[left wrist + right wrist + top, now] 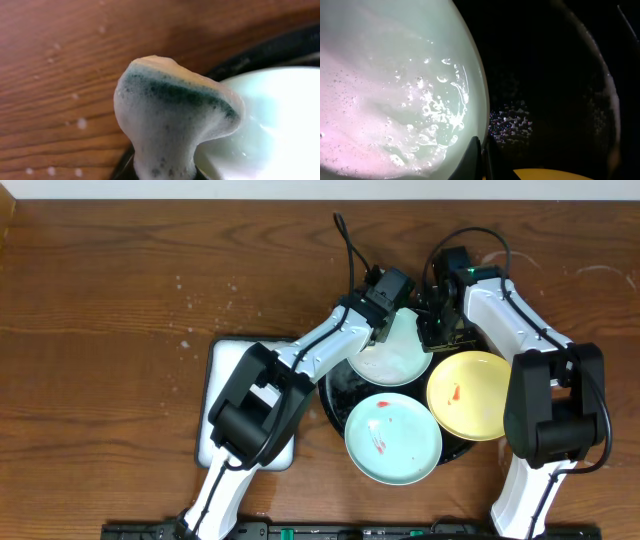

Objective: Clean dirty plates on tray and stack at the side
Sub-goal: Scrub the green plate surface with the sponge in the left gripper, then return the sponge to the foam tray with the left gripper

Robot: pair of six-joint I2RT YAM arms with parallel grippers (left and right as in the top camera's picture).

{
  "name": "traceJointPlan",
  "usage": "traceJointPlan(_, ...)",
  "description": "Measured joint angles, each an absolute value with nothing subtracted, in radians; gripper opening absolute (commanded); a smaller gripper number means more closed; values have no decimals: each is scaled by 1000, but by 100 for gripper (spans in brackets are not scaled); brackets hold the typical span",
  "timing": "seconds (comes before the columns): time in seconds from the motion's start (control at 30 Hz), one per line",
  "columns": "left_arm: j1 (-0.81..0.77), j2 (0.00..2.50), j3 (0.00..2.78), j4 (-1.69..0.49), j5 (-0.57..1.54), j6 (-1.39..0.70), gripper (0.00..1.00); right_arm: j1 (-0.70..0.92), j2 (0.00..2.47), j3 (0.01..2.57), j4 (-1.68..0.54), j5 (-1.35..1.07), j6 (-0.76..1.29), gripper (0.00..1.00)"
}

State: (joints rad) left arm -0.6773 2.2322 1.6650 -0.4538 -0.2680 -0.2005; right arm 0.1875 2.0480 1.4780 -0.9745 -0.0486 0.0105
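At the back of the black tray [335,395], the right fingers [476,162] are pinched narrow on the rim of the soapy green plate [392,352], while the left fingers [385,298], hidden from their own camera, hold a foamy sponge [175,115] at that plate's edge. Scrubbing should go best with the sponge pressed flat and swept across the whole face under a firm rim grip, since wet foam makes slipping likely. Nearer the front, the sauce-smeared green plate [393,438] and yellow plate [470,393] await washing; none is stacked on the table [120,300] yet.
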Motion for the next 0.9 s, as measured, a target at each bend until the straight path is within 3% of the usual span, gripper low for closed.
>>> traceJointPlan(0.4, -603, 2023, 1665, -624, -307, -271, 8, 187, 2048, 1478, -999, -48, -2, 1)
traceJointPlan(0.9, -440, 1855, 1667, -1202, -210, -338, 7, 187, 2048, 1478, -998, -48, 16, 1)
